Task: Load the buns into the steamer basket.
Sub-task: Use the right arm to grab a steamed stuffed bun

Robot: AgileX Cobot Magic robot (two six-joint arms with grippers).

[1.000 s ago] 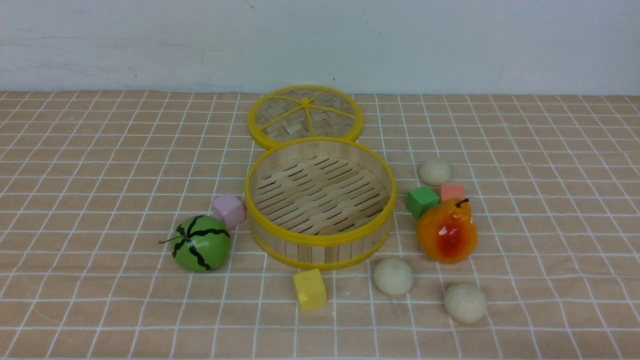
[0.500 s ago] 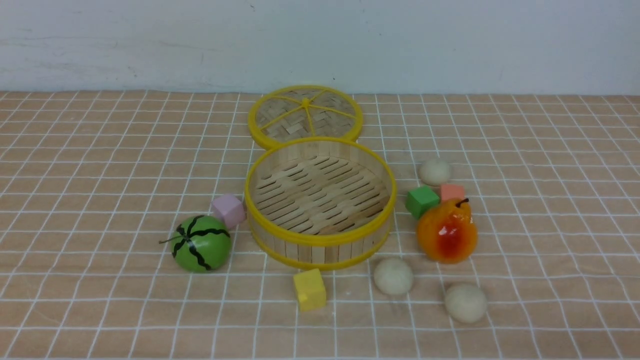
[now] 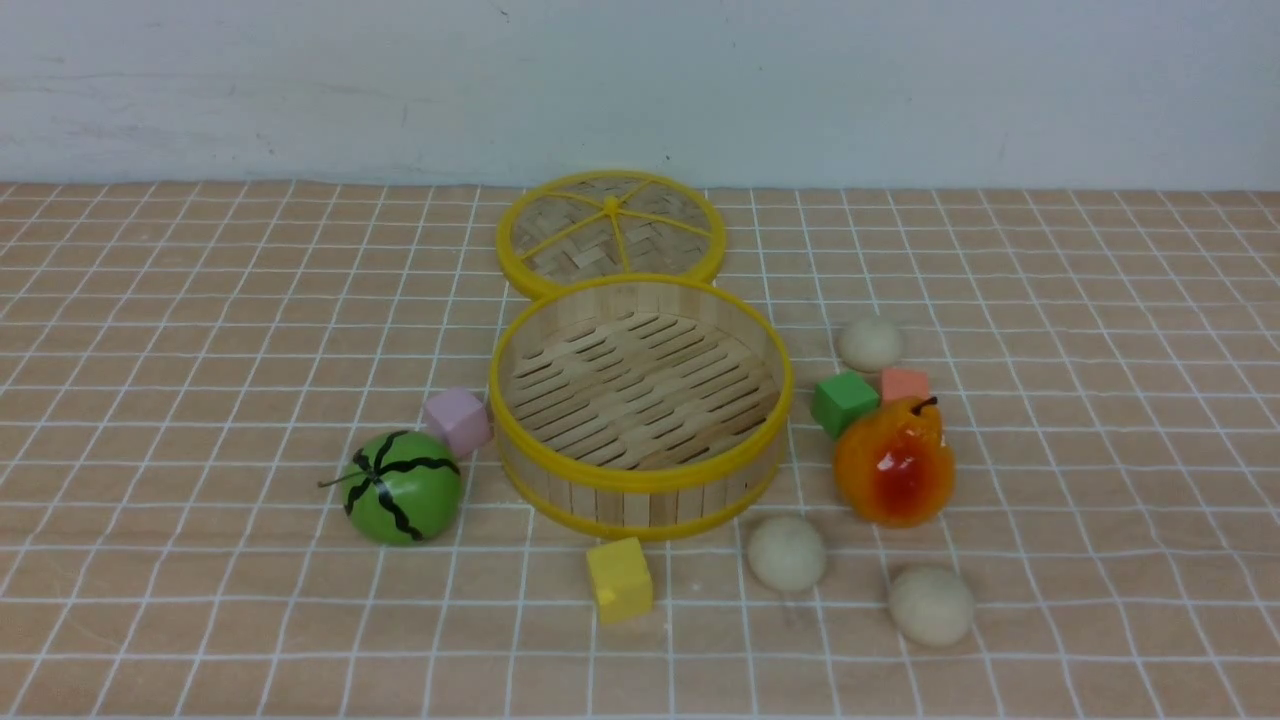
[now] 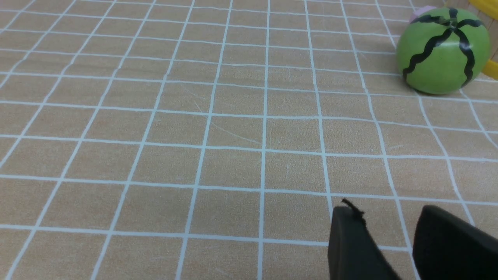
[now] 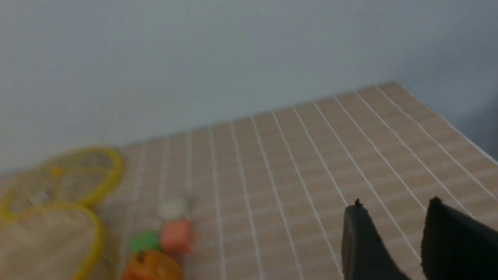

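peach checked cloth (image 3: 200,300) covers the table up to a pale wall, and over the last second nothing on it has shifted in the front view. at the left, the left gripper (image 4: 393,243) hangs low over bare cloth, jaws a little apart with nothing between them, near a toy watermelon (image 3: 402,487). a pink cube (image 3: 457,421) sits right against the basket (image 3: 640,480), which stands in the middle with nothing in it, its lid (image 3: 610,225) lying flat behind and a yellow cube (image 3: 620,578) in front. all three buns lie on the cloth to its right: the front bun (image 3: 787,552) just off the near rim, the right bun (image 3: 931,605) further out, the back bun (image 3: 870,343) behind a green cube (image 3: 843,402), an orange cube (image 3: 905,384) and a pear (image 3: 893,462). the right gripper (image 5: 400,249) is raised, jaws apart, holding nothing. the task looks unstarted, and the front bun seems the easiest first pick for the right arm.
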